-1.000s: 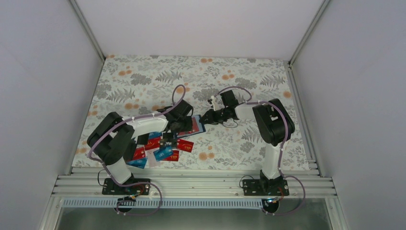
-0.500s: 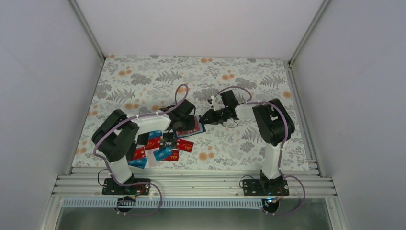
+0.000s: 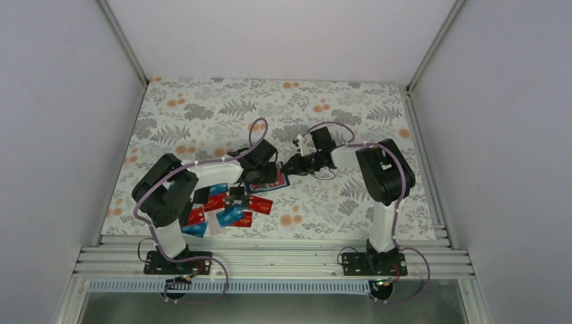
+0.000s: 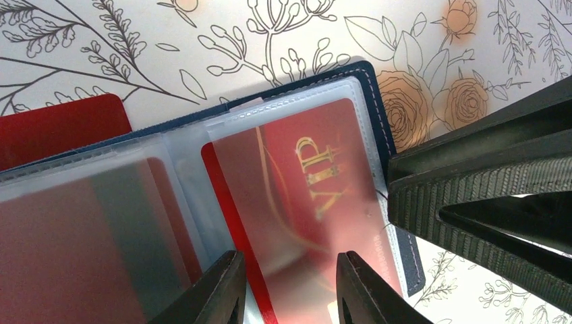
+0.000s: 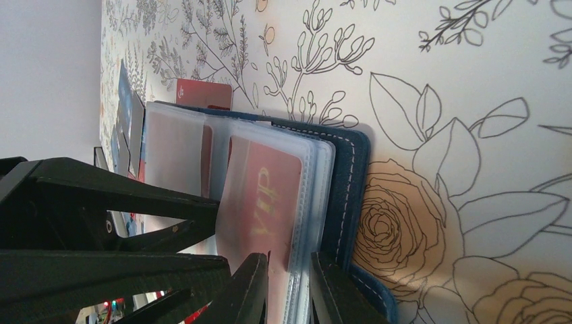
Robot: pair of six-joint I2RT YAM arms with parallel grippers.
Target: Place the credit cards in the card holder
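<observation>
The navy card holder [image 3: 278, 179] lies open on the floral table, its clear sleeves up. A red card with gold VIP lettering [image 4: 303, 182] sits in the top right sleeve. My left gripper [image 4: 290, 291] is open just above that card, one jaw on each side of its left edge. My right gripper [image 5: 291, 291] is shut on the right edge of the holder's sleeves [image 5: 317, 175], next to the navy cover [image 5: 351, 175]. It shows in the left wrist view [image 4: 485, 202] at the holder's right edge. Both grippers meet over the holder in the top view.
Several loose red, light blue, black and white cards [image 3: 226, 208] lie in a pile near the table's front edge, under my left arm. Another red card [image 4: 61, 128] pokes out from under the holder's far left side. Grey walls enclose the table.
My left arm has moved a little to the right, bringing its gripper further over the holder. The right gripper and the holder have stayed where they were.
</observation>
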